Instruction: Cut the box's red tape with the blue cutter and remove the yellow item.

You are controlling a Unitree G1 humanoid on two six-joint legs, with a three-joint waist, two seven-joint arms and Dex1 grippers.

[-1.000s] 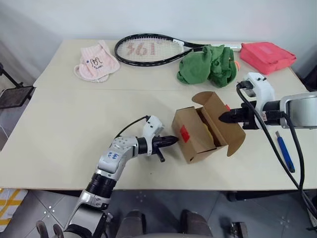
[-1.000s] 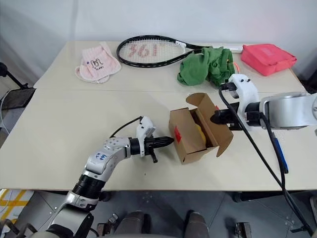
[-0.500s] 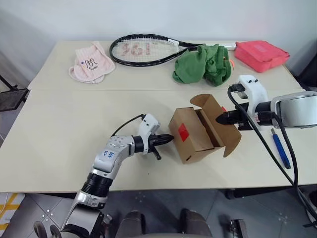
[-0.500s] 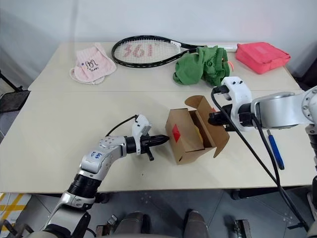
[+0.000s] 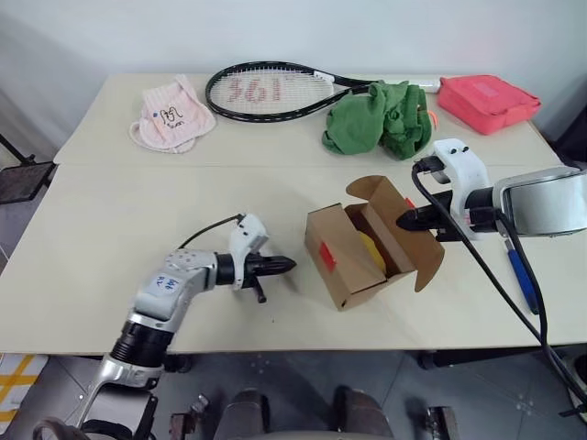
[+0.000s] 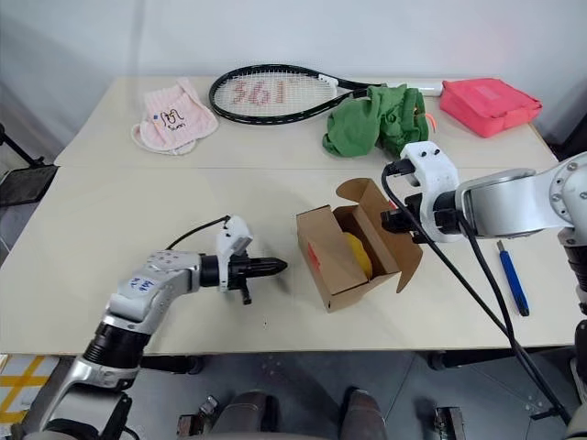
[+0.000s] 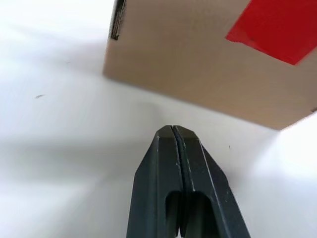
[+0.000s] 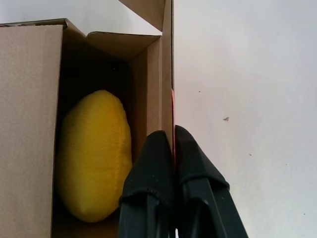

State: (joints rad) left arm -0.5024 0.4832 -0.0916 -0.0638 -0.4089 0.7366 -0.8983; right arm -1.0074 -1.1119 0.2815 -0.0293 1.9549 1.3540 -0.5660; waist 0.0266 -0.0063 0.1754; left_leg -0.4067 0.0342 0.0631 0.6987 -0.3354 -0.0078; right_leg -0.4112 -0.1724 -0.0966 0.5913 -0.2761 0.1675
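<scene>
Along the far edge of the pale table (image 5: 110, 238) lie four loose things. A pink cloth (image 5: 170, 116) with dark markings sits toward the left end. Just beside it, to the right, a black tennis racket (image 5: 271, 92) lies flat, red marks on its strings, its handle running right toward a crumpled green garment (image 5: 381, 119). The handle passes behind that garment. Further right, near the far right corner, rests a flat red-pink pouch (image 5: 486, 99), apart from the green heap
</scene>
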